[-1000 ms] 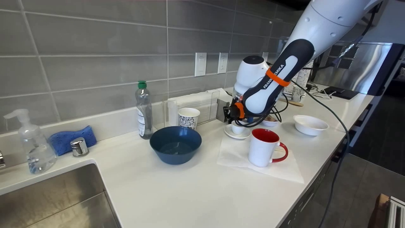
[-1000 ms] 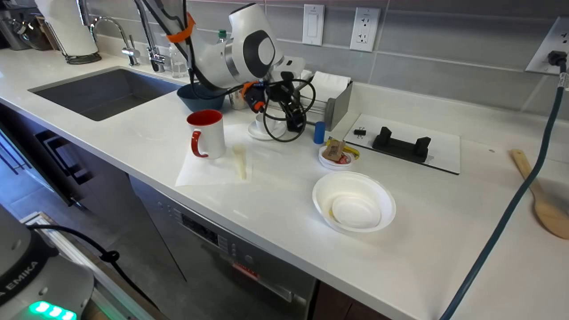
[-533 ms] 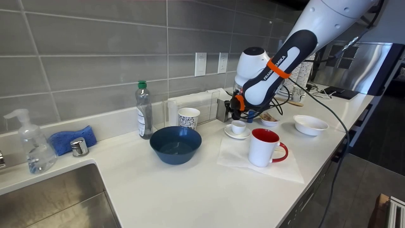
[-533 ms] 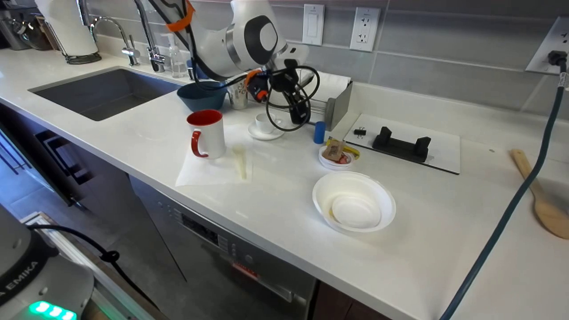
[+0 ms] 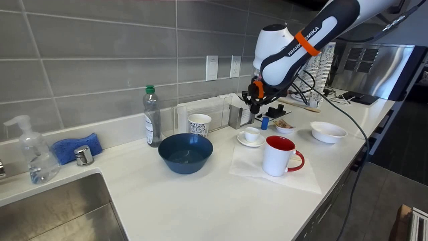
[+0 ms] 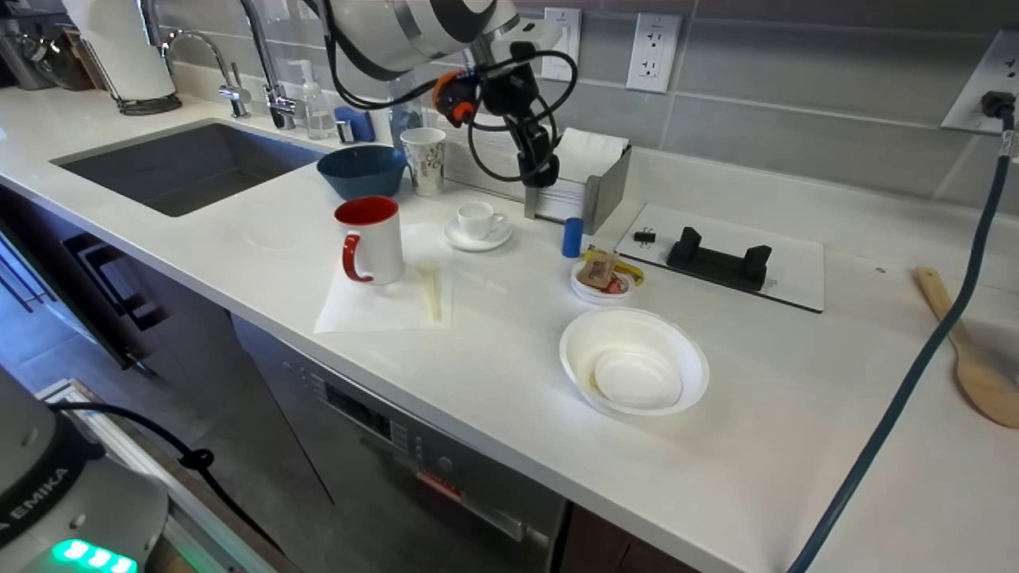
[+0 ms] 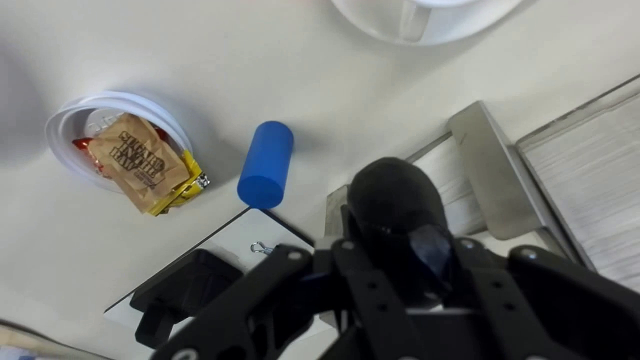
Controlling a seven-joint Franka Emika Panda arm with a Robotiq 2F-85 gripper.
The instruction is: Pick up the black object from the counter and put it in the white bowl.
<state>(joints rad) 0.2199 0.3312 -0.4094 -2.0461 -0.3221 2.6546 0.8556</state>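
Counter (image 6: 493,398): white, its back edge meeting a grey tiled wall (image 6: 796,151).
Gripper (image 6: 541,169): in the air towards the back edge, pointing down, seen against the napkin holder (image 6: 609,191) (its black fingertips (image 6: 545,172) show only as one dark shape).
White bowl (image 6: 637,374): nearer the front edge, a yellowish patch inside.
Packet dish (image 6: 591,296): just behind it, packets (image 6: 595,270) poking past the rim.
Mug (image 6: 384,247): white, red inside, upright on a paper sheet (image 6: 374,314) whose near corner lies by the front edge.
Cup (image 6: 476,220): on its saucer (image 6: 474,245), nearer the back edge than the mug.
Blue bowl (image 6: 362,181): just beside a corner of the sink (image 6: 239,151).
White board (image 6: 798,278): along the back edge, bearing a black stand (image 6: 712,265).
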